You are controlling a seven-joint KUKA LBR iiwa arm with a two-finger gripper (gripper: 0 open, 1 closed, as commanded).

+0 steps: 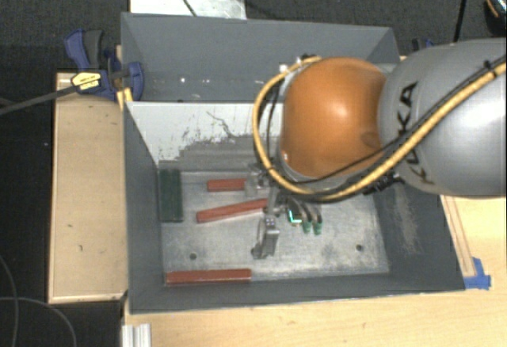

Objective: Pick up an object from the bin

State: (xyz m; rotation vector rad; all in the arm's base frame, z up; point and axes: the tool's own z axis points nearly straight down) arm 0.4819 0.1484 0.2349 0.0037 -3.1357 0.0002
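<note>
The grey metal bin (142,242) has sloped matte walls and a flat floor, scuffed and speckled pale. The gripper (267,241), a grey metal assembly below the arm's smooth, rounded orange cover (333,120), hangs low over the centre of the floor. From this position I cannot tell whether it is set wide or narrow. 3 red-brown bars lie flat on the floor, each slim and rectangular. The middle bar (230,214) lies slightly tilted, its right end just beside the gripper. The upper bar (226,185) is shorter and lies near it. The lower bar (207,276) lies along the front wall, well apart. 1 dark green block (170,195), rectangular and dull, lies by the left wall.
</note>
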